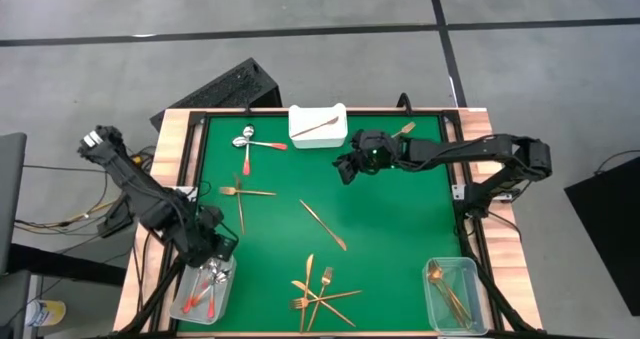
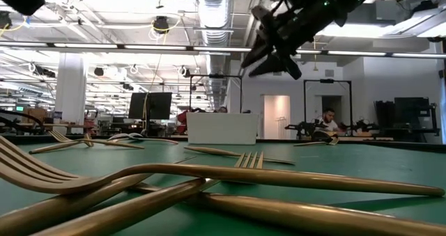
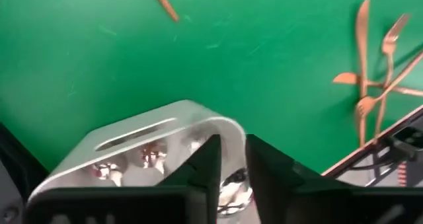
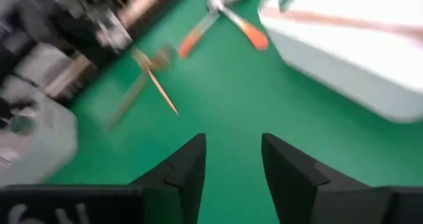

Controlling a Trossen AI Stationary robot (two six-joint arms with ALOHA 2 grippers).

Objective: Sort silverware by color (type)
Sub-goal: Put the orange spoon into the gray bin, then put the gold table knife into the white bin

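Note:
My left gripper [image 1: 215, 251] hangs over the clear bin [image 1: 205, 284] at the table's near left corner. Its fingers [image 3: 232, 164] are a little apart, with nothing between them. Red-handled spoons [image 3: 152, 156] lie in that bin. My right gripper [image 1: 345, 169] is open in the air near the white tray [image 1: 318, 126], and its fingers [image 4: 232, 161] are empty. Two red-handled spoons [image 1: 248, 144] lie on the mat by the tray. A copper piece [image 4: 344, 19] rests in the tray. Gold forks [image 1: 240, 191], a gold knife [image 1: 323, 224] and a crossed gold pile [image 1: 318, 289] lie flat on the mat.
A second clear bin [image 1: 452, 294] at the near right corner holds gold pieces. A dark keyboard-like object [image 1: 225, 87] sits beyond the far left corner. Open green mat lies between the knife and the right arm. Wooden rails edge the table.

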